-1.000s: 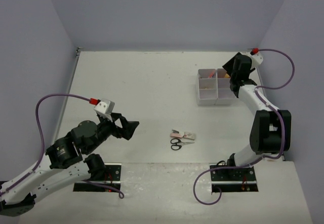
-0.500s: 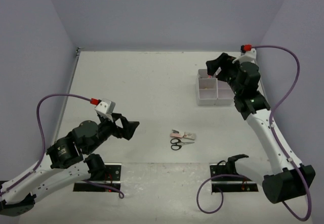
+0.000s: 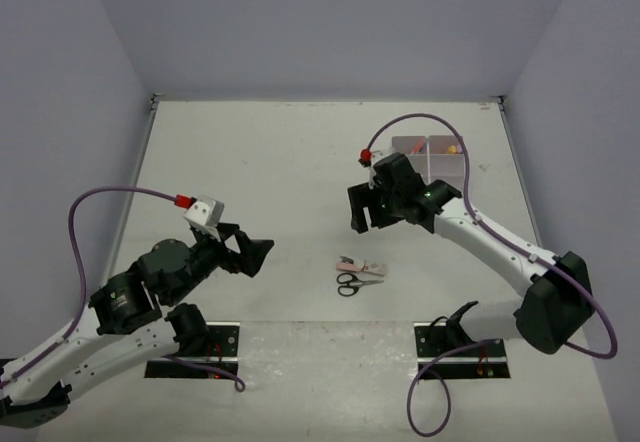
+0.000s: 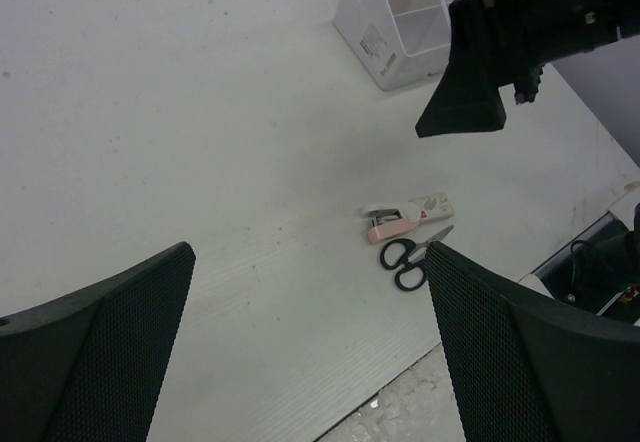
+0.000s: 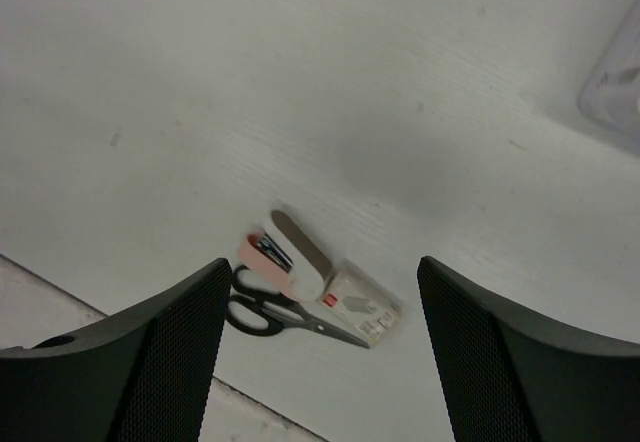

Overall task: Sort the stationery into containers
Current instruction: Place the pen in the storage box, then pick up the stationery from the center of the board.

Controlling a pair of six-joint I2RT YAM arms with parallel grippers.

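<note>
Your left jaws and right jaws gape empty. Right wrist view, unlike overhead, shows scissors touching a pink item.

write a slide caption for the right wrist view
Open right tool framing black-handled scissors and small pink and white items lying together on the white table

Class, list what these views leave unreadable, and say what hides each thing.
Organiser box, top view: the right arm covers its near compartments; contents too small.
Same box, left wrist view: cut off by the top edge.
Same box, right wrist view: a blurred corner at the right edge.
Pink and white items beside the scissors, top view: too small to identify.
</note>
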